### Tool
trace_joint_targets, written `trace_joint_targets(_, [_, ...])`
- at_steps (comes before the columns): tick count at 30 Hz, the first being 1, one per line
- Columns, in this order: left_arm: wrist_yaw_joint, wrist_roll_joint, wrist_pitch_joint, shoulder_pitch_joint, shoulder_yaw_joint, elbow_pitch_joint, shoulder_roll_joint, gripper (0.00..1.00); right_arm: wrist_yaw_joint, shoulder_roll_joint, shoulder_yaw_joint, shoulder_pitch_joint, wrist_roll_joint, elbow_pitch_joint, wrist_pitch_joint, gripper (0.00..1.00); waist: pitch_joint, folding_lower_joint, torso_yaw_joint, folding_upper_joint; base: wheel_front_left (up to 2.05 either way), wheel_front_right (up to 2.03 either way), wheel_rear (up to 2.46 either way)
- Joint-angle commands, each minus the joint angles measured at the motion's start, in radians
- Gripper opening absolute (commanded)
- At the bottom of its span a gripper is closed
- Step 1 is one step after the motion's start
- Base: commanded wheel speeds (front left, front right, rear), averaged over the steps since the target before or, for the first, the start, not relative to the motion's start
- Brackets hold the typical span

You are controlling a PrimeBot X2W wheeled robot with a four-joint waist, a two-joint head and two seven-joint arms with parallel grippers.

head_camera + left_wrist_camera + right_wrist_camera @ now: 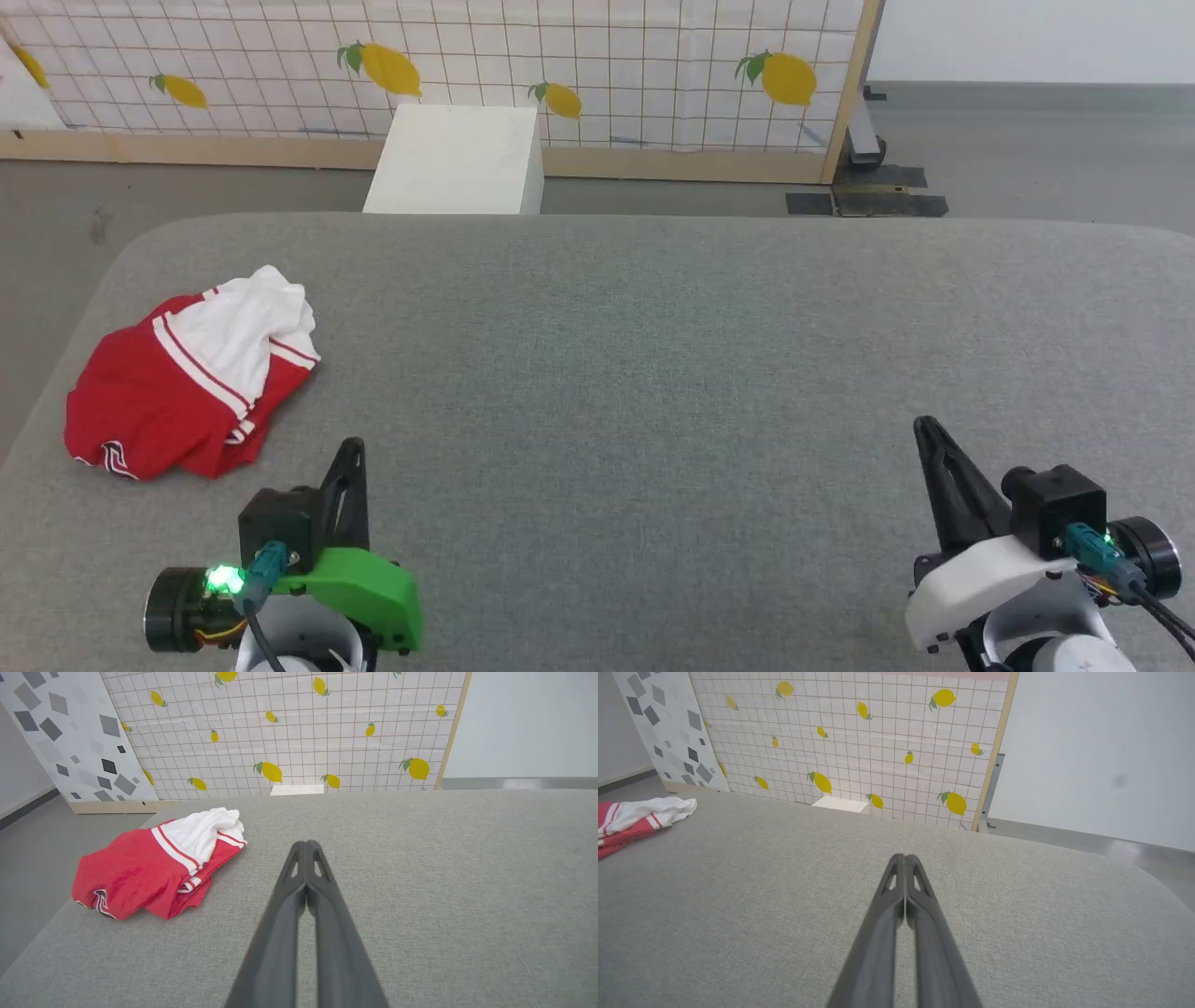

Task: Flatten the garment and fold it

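The garment (187, 378) lies in a crumpled heap at the left middle of the head view, close to the left edge of the grey fabric table (653, 355). It is red, with a white panel bunched on top, red-white stripe trim across it and a bit of dark print at its lower left corner. Below and to its right, at the lower left of the frame, the left gripper (352, 448) has its fingers pressed together on nothing, near the cloth but apart from it. At the top centre a white box (457, 159) stands against a lemon-patterned screen (607, 65). At the lower right, the right gripper (924, 426) is likewise pinched closed and empty, well apart from the garment.
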Motion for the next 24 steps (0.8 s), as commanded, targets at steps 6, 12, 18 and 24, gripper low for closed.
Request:
trace_joint_targets(6, [0.007, 0.010, 0.001, -0.018, 0.003, -0.003, -0.005, 0.00, -0.002, 0.002, 0.002, -0.018, -0.007, -0.005, 0.003, 0.00, 0.000, 0.0000, 0.000, 0.0000, 0.00, 0.00, 0.00])
trace_joint_targets(12, [0.007, 0.010, 0.001, -0.018, 0.003, -0.003, -0.005, 0.00, -0.002, 0.002, 0.002, -0.018, -0.007, -0.005, 0.003, 0.00, 0.000, 0.0000, 0.000, 0.0000, 0.00, 0.00, 0.00])
trace_joint_targets(18, [0.007, 0.010, 0.001, -0.018, 0.003, -0.003, -0.005, 0.00, -0.002, 0.002, 0.002, -0.018, -0.007, -0.005, 0.003, 0.00, 0.000, 0.0000, 0.000, 0.0000, 0.00, 0.00, 0.00])
trace_joint_targets(24, [0.000, -0.001, 0.000, 0.002, -0.003, 0.000, 0.000, 1.00, 0.000, 0.000, 0.000, 0.001, 0.000, 0.001, 0.000, 1.00, 0.000, 0.0000, 0.000, 0.0000, 0.00, 0.00, 0.00])
